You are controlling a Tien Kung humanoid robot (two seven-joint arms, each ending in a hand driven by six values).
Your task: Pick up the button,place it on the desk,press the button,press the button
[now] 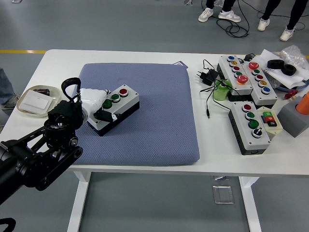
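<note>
1. Head view: my left hand (96,104) grips the button box (115,109) at its near-left end, white fingers wrapped over the top and one dark finger pressed against its front side.
2. The button box sits on the blue pad (154,116), in the pad's left half, with its black base on or just above the fabric; I cannot tell which.
3. Its long axis runs diagonally, from the pad's near-left toward its far-right, with the button face turned up.
4. I count three buttons showing on it: a red button (123,92) at the far-right end and two green buttons in a row next to it. The further green one sits right beside my fingers, almost wholly visible.
5. My left arm (34,159) is cut off by the lower-left corner, and my wrist blocks the near-left end of the box.
6. My right hand does not appear anywhere.
7. Right of the pad lie three other control boxes (246,77), a black power adapter (206,75) with its cable, and a green object (220,92) I cannot identify.
8. Left of the pad sits one shallow dish (34,100) holding a white card.
9. Beyond the table's far edge, the shoes and lower legs of people (219,12) show; everything above is cropped.
</note>
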